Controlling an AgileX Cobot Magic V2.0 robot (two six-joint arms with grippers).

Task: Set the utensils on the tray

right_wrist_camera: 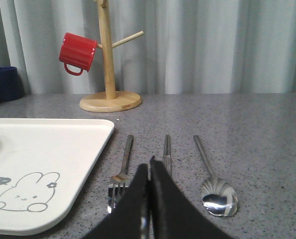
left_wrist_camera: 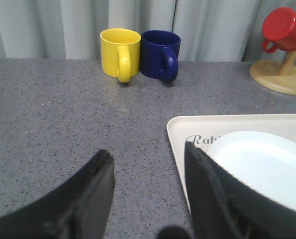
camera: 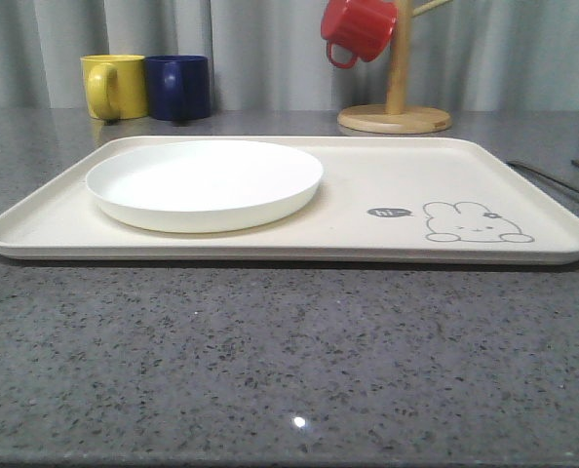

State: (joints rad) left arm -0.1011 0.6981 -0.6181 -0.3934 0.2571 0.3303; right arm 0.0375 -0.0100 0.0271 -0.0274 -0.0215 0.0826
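One cream rabbit tray (camera: 367, 185) carries only a white plate (camera: 204, 182); beside its right edge on the countertop (camera: 270, 361) lie the fork (right_wrist_camera: 121, 172), knife (right_wrist_camera: 166, 153) and spoon (right_wrist_camera: 214, 181), parallel and apart. They look thin, stiff, light and slippery, lying flat, so pinching mid-handle seems safest. Right gripper (right_wrist_camera: 149, 199) hangs over them, fingers together; left gripper (left_wrist_camera: 148, 189) hovers spread wide, empty.

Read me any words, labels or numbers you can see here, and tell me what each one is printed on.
"hi": in the grey speech bubble beside the rabbit drawing on the large flat cream rectangular tray.
"Rab": grey script at the tray's corner, seen from the left wrist; the round white plate hides the rest.
Nothing readable on the yellow mug, dark blue mug or red mug.
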